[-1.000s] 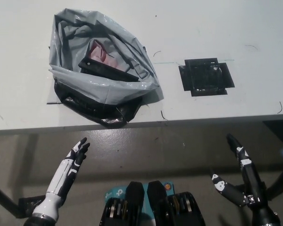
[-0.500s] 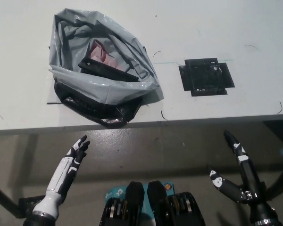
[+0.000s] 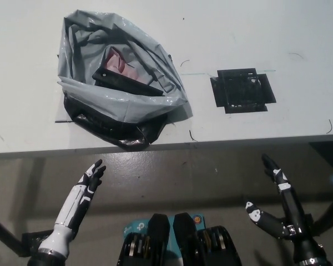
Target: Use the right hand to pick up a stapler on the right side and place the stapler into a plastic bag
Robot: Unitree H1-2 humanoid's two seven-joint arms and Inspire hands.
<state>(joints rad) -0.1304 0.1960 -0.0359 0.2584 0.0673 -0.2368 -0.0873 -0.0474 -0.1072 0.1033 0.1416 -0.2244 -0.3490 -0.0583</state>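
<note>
Stapler (image 3: 127, 83) is already in the bag (image 3: 80, 41): black, lying roughly flat across the opening, its long axis running 10 to 4 o'clock, with a pink item (image 3: 119, 62) just behind it at 12. The bag sits on the table (image 3: 277, 33) at the frame's 11 o'clock, mouth open upward, its black underside reaching the near table edge. A black tape patch (image 3: 242, 90) is on the table at 3 o'clock from the bag, well apart from it, nothing on it. Right hand (image 3: 290, 209) is at the frame's 5 o'clock, below the table edge over the floor (image 3: 211, 172), fingers spread and released, holding nothing. Left hand (image 3: 89, 184) rests at 7 o'clock, also below the edge, fingers extended and loose, empty. Neither hand touches the table or bag.
</note>
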